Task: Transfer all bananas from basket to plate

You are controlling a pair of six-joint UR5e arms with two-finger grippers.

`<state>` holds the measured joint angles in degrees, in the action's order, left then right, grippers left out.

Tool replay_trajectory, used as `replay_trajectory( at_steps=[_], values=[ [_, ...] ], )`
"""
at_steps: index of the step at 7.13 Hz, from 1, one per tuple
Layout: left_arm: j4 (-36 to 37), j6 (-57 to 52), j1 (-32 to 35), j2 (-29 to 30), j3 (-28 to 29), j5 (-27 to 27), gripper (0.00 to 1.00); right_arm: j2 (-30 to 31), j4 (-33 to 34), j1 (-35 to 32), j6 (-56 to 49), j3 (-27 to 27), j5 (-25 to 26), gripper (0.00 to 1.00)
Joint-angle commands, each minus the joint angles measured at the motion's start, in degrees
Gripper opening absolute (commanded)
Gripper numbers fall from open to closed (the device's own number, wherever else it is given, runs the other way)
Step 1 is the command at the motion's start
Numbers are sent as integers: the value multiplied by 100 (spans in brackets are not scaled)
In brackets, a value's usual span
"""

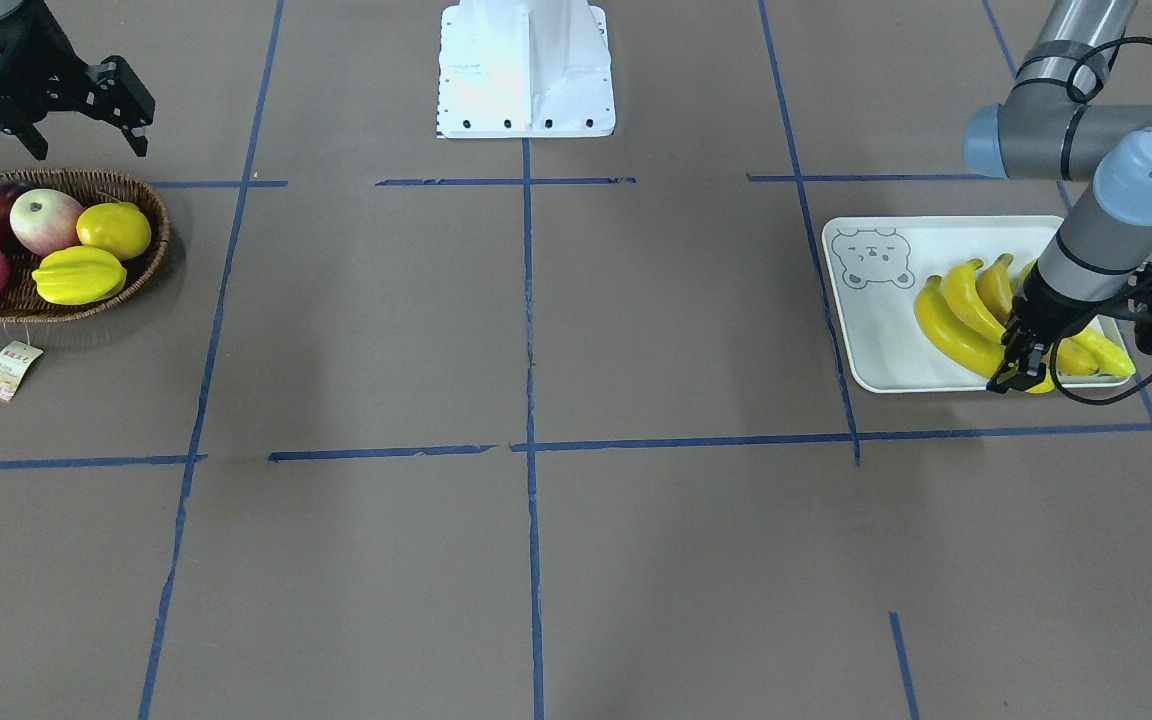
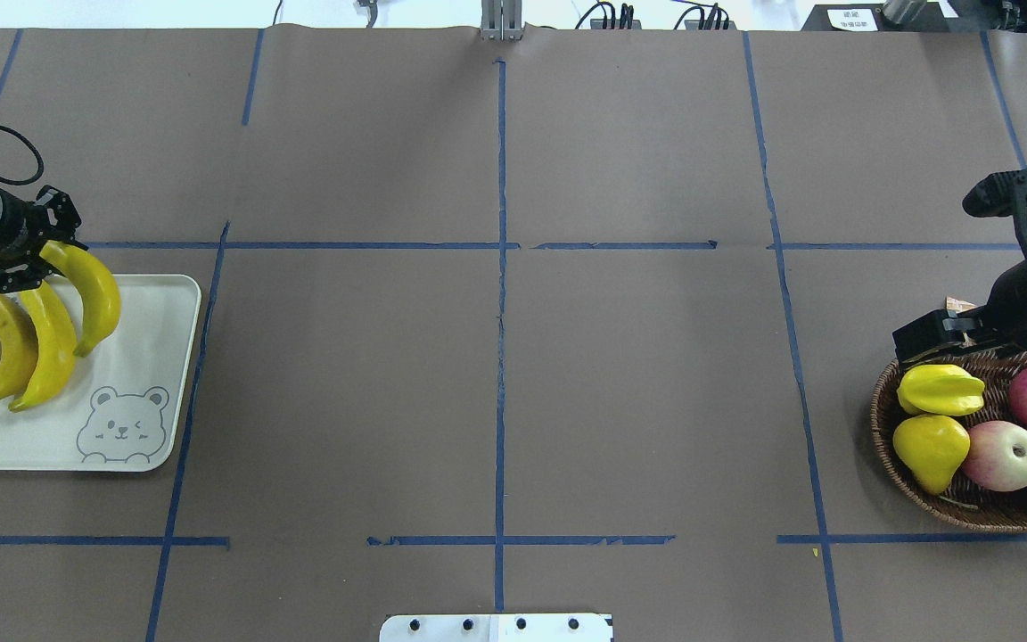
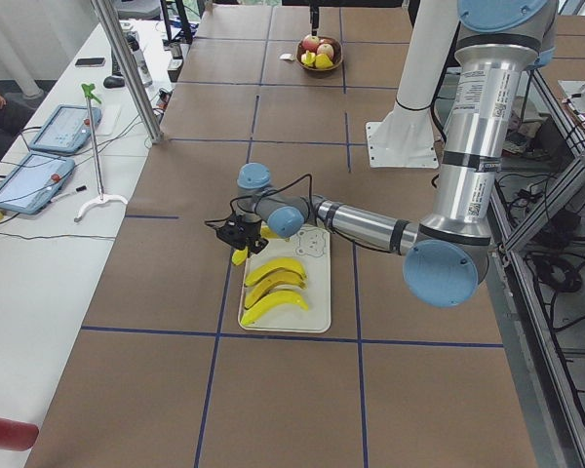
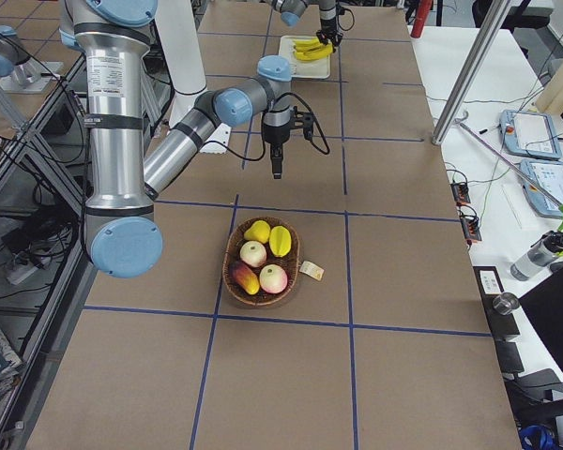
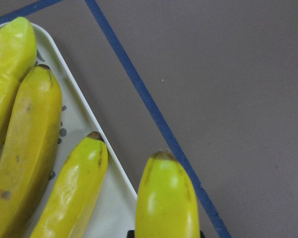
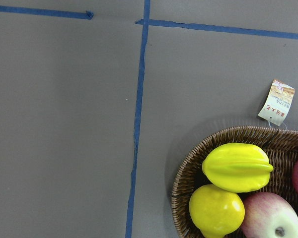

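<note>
Your left gripper (image 2: pixel 30 263) is clamped on one end of the fourth banana (image 2: pixel 90 299), over the plate (image 2: pixel 157 374) rim beside three bananas (image 2: pixel 10 352) lying there; judge it glossy, stiff, light; a mid-body grip should slip less.

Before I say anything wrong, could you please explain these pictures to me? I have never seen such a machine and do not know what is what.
These are two robot arms at a table, photographed at one moment by six cameras: above, in front, both table ends, and one on each wrist. The left gripper holds one banana at the edge of the plate, where three bananas lie. The right gripper is open and empty near the basket, which holds other fruit and no bananas.
</note>
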<state>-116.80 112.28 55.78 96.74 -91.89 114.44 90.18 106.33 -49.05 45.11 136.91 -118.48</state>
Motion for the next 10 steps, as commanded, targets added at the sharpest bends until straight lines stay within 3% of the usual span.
replay_trajectory(
  at_steps=[1,2,5,7,10],
  values=[
    [-342,101,-67,-199,31,0,51,0,-7,1,7,11,0,100],
    [-465,92,-94,-321,31,0,100,-9,2,1,15,11,0,100],
    [-660,57,-164,-428,-48,17,100,-9,-7,1,15,11,0,100],
    [-616,-178,-155,-437,-249,751,100,-9,-7,1,15,3,0,100],
    [-590,-2441,46,-884,-627,817,100,0,2,1,7,-15,0,100]
  ],
)
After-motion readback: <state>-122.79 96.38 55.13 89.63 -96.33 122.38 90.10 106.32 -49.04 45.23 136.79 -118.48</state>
